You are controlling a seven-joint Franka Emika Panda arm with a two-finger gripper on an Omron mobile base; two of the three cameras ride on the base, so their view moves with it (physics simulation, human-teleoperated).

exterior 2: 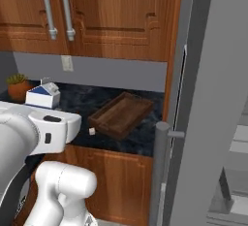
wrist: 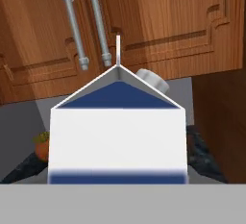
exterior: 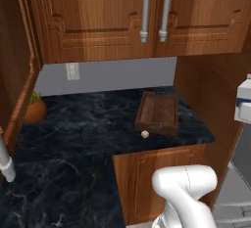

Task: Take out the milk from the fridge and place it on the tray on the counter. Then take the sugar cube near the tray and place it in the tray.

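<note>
The milk, a white gable-top carton with blue marks, stands upright close in front of the hand camera, and my gripper is shut on it. The carton hangs in the air in front of the counter, nearer to me than the tray. My fingers are hidden behind the carton. The dark brown wooden tray lies at the counter's right end with nothing in it. The tiny off-white sugar cube sits on the stone just off the tray's front left corner. The grey fridge stands to the right with its door open.
Brown wall cabinets with grey handles hang over the counter. A potted plant stands at the back left by a wall outlet. A wooden side panel separates counter and fridge. The fridge door's long handle juts out near me.
</note>
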